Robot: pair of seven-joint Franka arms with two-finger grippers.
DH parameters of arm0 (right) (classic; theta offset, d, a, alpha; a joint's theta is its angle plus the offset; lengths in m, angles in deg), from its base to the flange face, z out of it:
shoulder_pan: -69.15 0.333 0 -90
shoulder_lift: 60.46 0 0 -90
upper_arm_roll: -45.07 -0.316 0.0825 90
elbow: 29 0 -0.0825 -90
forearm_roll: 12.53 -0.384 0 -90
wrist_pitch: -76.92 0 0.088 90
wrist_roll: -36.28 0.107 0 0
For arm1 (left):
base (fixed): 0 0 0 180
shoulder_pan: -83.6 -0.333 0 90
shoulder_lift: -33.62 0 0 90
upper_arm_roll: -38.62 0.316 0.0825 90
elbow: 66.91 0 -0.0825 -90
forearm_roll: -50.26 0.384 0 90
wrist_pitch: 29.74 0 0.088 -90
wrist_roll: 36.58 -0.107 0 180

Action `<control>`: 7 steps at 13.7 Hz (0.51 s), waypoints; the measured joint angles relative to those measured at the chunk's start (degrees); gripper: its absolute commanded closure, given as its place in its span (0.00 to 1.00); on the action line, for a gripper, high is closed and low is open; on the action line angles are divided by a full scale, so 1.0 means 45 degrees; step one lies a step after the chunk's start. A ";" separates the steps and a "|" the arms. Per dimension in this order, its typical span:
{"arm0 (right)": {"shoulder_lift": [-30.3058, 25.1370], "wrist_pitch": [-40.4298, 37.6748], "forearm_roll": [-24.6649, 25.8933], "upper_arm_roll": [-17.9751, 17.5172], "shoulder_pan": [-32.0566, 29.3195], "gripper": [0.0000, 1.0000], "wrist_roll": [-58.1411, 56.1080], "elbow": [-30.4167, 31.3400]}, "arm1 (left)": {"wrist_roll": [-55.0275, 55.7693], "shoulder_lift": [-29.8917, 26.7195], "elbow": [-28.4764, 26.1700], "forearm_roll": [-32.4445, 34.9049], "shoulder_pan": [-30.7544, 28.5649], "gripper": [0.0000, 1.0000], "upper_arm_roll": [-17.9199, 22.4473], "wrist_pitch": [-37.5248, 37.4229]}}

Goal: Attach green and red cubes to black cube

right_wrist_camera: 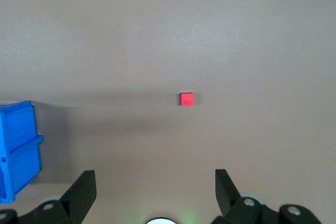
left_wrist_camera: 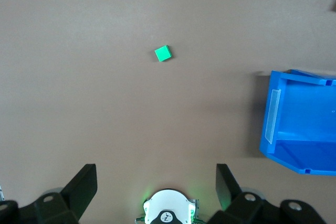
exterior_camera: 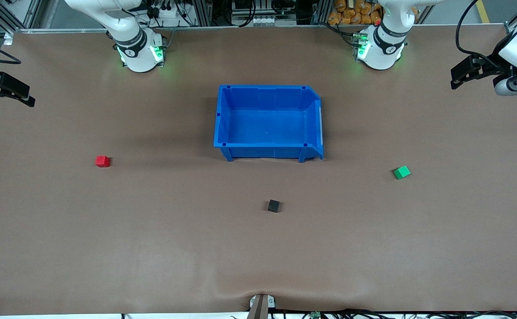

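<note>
The black cube (exterior_camera: 274, 206) lies on the brown table, nearer to the front camera than the blue bin (exterior_camera: 267, 152). The red cube (exterior_camera: 102, 161) (right_wrist_camera: 187, 98) sits toward the right arm's end of the table. The green cube (exterior_camera: 402, 172) (left_wrist_camera: 163, 53) sits toward the left arm's end. All three stand apart from one another. My left gripper (exterior_camera: 462, 73) (left_wrist_camera: 156, 182) hangs open and empty high over its end of the table, away from the green cube. My right gripper (exterior_camera: 10, 103) (right_wrist_camera: 155, 182) hangs open and empty over its own end, away from the red cube.
The blue bin (left_wrist_camera: 294, 156) (right_wrist_camera: 18, 145) stands with nothing in it at the middle of the table, between the two arm bases. Both white arm bases stand along the table's edge farthest from the front camera.
</note>
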 measured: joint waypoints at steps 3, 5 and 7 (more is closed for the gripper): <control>0.0000 0.0010 0.0008 0.0040 -0.0006 0.00 0.0000 -0.0022 | -0.0001 0.0011 -0.0001 0.0000 0.0008 0.00 -0.0023 -0.0011; 0.0000 0.0026 0.0008 0.0055 -0.0006 0.00 0.0000 -0.0022 | -0.0004 0.0088 -0.0001 0.0000 0.0013 0.00 -0.0028 -0.0012; 0.0003 0.0045 0.0008 0.0050 -0.0006 0.00 0.0000 -0.0020 | -0.0007 0.0217 -0.0002 0.0000 0.0042 0.00 -0.0039 -0.0011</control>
